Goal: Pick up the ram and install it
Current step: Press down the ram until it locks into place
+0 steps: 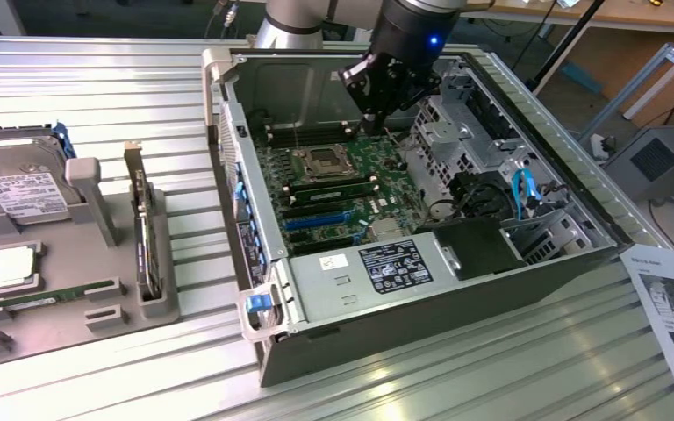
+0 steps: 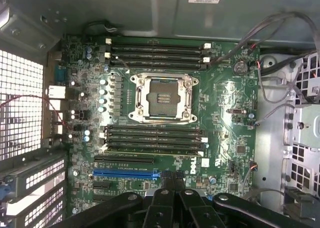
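**Gripper closed above the board, green stick in the slots**

The gripper (image 1: 375, 121) hangs inside the open computer case (image 1: 431, 289), over the far part of the green circuit board (image 1: 375, 162), and touches nothing there. Its fingers (image 2: 164, 195) are pressed together, and nothing can be seen held between them.

The processor socket (image 1: 319, 160) sits just below and ahead of the fingertips, toward the exterior view's left. It is open, with its metal frame showing. Beyond the socket from the gripper, the ram (image 1: 334, 187) lies lengthwise in the bank of black slots, apart from the fingers. Whether it is pushed fully home cannot be told. Another bank of black slots (image 2: 157, 53) runs on the other side of the socket, nearer the case wall.

Well away from the gripper, outside the case on the exterior view's left, a grey tray (image 1: 115, 307) rests on the ribbed metal table (image 1: 103, 88). A second green stick (image 1: 35, 299) stands in one of its grooves, with a square silver chip (image 1: 7, 267) beside it and a hard drive (image 1: 15, 184) farther back.
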Robot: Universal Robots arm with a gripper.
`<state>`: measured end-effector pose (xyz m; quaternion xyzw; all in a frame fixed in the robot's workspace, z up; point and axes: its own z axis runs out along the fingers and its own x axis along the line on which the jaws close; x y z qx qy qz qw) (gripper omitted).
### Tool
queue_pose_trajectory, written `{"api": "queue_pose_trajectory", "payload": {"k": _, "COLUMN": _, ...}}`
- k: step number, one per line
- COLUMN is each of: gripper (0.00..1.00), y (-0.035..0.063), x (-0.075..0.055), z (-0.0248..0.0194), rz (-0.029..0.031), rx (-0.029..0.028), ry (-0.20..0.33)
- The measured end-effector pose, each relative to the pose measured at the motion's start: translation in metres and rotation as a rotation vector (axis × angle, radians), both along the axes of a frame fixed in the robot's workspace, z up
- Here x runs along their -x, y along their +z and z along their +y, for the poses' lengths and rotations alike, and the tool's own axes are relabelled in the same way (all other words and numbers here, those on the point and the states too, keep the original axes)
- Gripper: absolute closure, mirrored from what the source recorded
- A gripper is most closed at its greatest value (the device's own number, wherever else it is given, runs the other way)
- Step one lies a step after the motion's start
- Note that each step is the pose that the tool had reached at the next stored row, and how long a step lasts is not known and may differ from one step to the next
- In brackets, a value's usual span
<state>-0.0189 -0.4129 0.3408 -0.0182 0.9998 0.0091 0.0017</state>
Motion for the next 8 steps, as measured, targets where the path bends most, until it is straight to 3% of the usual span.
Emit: {"api": "queue_pose_trajectory", "payload": {"k": 8, "gripper": 0.89, "y": 0.0004, "x": 0.0, "z": 0.0, "rz": 0.0001, "rx": 0.0, "ry": -0.005}}
